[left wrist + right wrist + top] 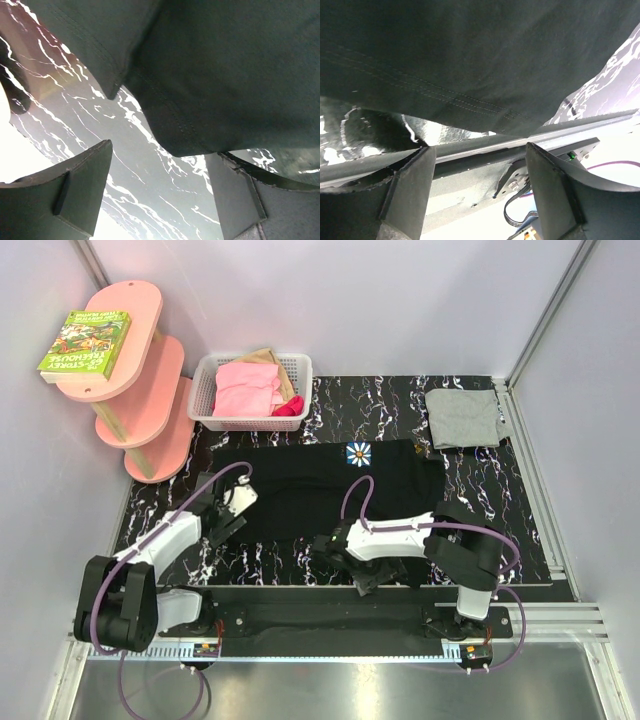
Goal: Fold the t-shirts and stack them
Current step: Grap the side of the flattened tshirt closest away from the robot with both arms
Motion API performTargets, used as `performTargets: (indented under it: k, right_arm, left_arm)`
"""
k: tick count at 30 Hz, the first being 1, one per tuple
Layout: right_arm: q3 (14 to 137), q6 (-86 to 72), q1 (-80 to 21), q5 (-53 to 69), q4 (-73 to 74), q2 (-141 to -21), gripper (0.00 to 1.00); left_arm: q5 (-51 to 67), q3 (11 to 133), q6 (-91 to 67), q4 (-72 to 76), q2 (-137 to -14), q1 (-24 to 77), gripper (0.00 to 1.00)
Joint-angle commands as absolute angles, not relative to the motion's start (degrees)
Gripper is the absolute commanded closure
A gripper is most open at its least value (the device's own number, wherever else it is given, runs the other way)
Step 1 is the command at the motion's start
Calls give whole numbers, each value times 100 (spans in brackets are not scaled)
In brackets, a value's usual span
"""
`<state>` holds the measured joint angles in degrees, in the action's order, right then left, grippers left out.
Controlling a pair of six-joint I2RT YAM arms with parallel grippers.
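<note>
1. Far out beyond your left pincer (230, 514) and to its left stands a pink shelf (140, 390), with a book (85, 343) lying on its top tier.
2. Your left pincer sits low over the marbled mat (500, 510) at the left edge of the black shirt (320, 490). Its jaws are spread wide and hold nothing. In the wrist view the shirt's hem (165, 130) lies just ahead of the fingers (80, 192), and bare mat shows between them.
3. Beyond that pincer and a little to its right, a white basket (205, 405) holds pink cloth (248, 390).
4. The black shirt lies flat between your two pincers and stretches away from both, with its flower print (358, 453) at the far edge.
5. Your right pincer (365, 582) is at the shirt's near hem. It too is wide open and grips nothing. In its wrist view the stitched hem (445, 100) lies ahead of the fingers (555, 195), and the table's edge rail (470, 147) runs across the gap.
6. The grey shirt (462, 418) lies folded, well beyond and to the right of that pincer, apart from the black one.
</note>
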<state>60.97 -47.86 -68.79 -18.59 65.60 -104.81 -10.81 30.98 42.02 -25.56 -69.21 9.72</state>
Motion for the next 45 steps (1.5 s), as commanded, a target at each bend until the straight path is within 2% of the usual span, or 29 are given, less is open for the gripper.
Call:
performTargets:
  k: [1, 11, 16, 26, 32, 35, 36, 37, 39, 41, 42, 44, 45]
  right_arm:
    - [6012, -5186, -6838, -2276, 6363, -10556, 19]
    - [6477, -5019, -6768, -2382, 6794, -10073, 17]
    - [6469, -4992, -6662, -2671, 6812, -10204, 16]
    - [6029, -4896, -6153, -2821, 6135, -10652, 16]
    - [5942, -4887, -6143, -2392, 5767, -10740, 20]
    - [5740, -4887, -6135, -2005, 5459, -10732, 32]
    - [5670, -4895, -6135, -1856, 5406, -10714, 47]
    - [5634, -4896, -6135, -1794, 5362, -10636, 54]
    - [5573, -4922, -6135, -1662, 5291, -10478, 76]
    - [5537, -4939, -6135, -1617, 5291, -10380, 86]
    - [5520, -4939, -6126, -1548, 5300, -10345, 90]
    - [5485, -4948, -6135, -1494, 5282, -10248, 97]
    - [5476, -4948, -6143, -1477, 5274, -10205, 99]
  left_arm:
    - [-853, 2900, 4105, -2320, -7198, 923, 21]
    - [-730, 3041, 3973, -2618, -7005, 914, 21]
    - [-686, 3067, 3903, -2681, -6987, 914, 21]
    - [-703, 3006, 3902, -2733, -6882, 914, 22]
    - [-721, 3006, 3929, -2830, -6706, 914, 22]
    - [-712, 3015, 3946, -2839, -6671, 914, 22]
    - [-703, 3006, 3955, -2839, -6680, 914, 22]
    - [-694, 2988, 3955, -2813, -6680, 923, 23]
    - [-686, 2962, 3973, -2734, -6706, 914, 44]
    - [-677, 2997, 3929, -2733, -6767, 914, 55]
    - [-677, 3023, 3903, -2751, -6820, 923, 56]
    - [-694, 3067, 3876, -2812, -6812, 914, 50]
    - [-712, 3076, 3876, -2839, -6716, 923, 35]
